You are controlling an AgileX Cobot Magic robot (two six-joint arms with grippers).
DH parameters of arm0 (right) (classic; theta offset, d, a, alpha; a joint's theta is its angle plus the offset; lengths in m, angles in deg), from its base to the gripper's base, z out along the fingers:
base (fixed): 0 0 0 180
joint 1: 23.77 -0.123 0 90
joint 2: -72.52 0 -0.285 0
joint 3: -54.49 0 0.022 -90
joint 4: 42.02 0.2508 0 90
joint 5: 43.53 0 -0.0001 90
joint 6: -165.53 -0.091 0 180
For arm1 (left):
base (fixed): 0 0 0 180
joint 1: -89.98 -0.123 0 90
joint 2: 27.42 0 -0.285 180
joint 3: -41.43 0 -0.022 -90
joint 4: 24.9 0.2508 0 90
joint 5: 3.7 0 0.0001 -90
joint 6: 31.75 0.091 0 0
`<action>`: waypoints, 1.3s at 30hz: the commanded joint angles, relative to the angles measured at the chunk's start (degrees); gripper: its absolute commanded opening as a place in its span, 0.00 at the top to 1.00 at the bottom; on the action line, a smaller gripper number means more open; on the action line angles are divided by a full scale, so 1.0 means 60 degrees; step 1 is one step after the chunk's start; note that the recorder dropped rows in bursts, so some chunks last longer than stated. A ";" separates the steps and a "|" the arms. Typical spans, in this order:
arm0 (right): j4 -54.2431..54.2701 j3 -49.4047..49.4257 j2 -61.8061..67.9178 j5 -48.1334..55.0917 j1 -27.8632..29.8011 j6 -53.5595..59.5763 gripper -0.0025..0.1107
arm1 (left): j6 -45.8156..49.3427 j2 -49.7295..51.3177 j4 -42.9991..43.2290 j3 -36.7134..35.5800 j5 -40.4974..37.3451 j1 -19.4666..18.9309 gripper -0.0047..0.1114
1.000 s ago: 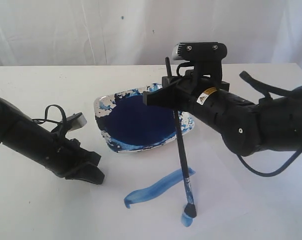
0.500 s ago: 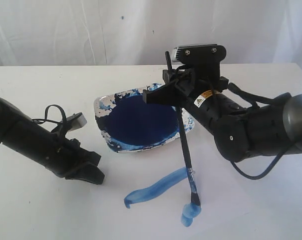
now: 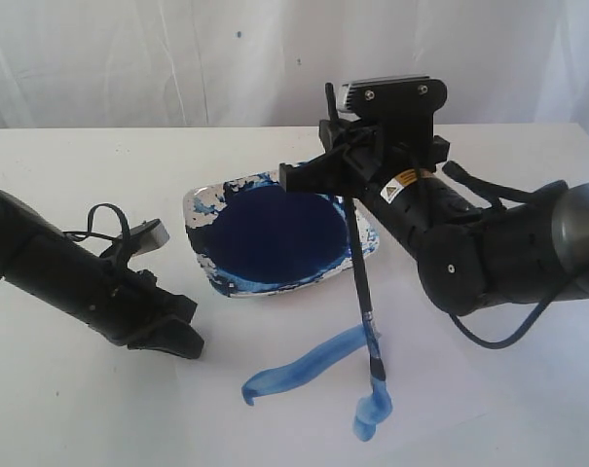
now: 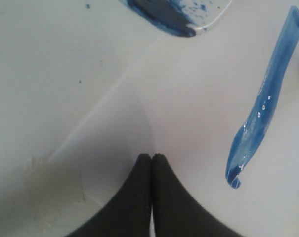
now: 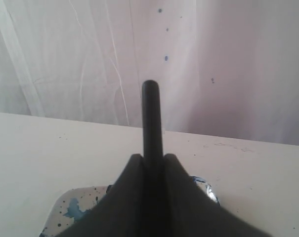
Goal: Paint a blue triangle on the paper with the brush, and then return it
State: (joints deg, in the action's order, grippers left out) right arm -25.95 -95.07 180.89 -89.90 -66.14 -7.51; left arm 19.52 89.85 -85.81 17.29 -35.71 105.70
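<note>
A white table (image 3: 90, 165) fills the foreground, its far edge running straight across the exterior view. Behind it hangs a white sheet (image 3: 148, 58) as a backdrop, creased in long wrinkles and dotted with a few small dark specks (image 3: 239, 35). The light is soft and even, leaving only faint grey shadows on the tabletop

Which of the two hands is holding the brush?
The right hand, shut on the upper handle of the brush. The left hand is shut too, but holds nothing.
</note>
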 commanded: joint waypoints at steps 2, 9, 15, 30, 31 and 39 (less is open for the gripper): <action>-0.0044 0.0037 0.0342 -0.0828 0.0034 0.0127 0.98 | 0.0017 0.0056 0.0382 -0.0088 0.0169 0.0047 0.96; -0.0044 0.0020 0.1036 -0.2067 0.0034 0.0382 0.98 | 0.0017 0.0056 0.0382 -0.0088 0.0169 0.0047 0.96; -0.0006 0.0001 0.1327 -0.2971 0.0034 0.0480 0.98 | 0.0017 0.0056 0.0382 -0.0088 0.0169 0.0047 0.96; 0.0011 0.0001 0.1730 -0.3932 0.0034 0.0554 0.98 | 0.0017 0.0056 0.0382 -0.0088 0.0169 0.0047 0.96; 0.0011 0.0001 0.1737 -0.3932 0.0034 0.0554 0.98 | 0.0017 0.0056 0.0382 -0.0088 0.0169 0.0047 0.96; 0.0035 0.0001 0.1737 -0.3932 0.0034 0.0554 0.98 | 0.0017 0.0056 0.0382 -0.0088 0.0169 0.0047 0.96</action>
State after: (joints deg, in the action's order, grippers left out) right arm -25.95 -95.07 191.40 -112.37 -66.14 -4.93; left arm 19.52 89.85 -85.81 17.29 -35.71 105.70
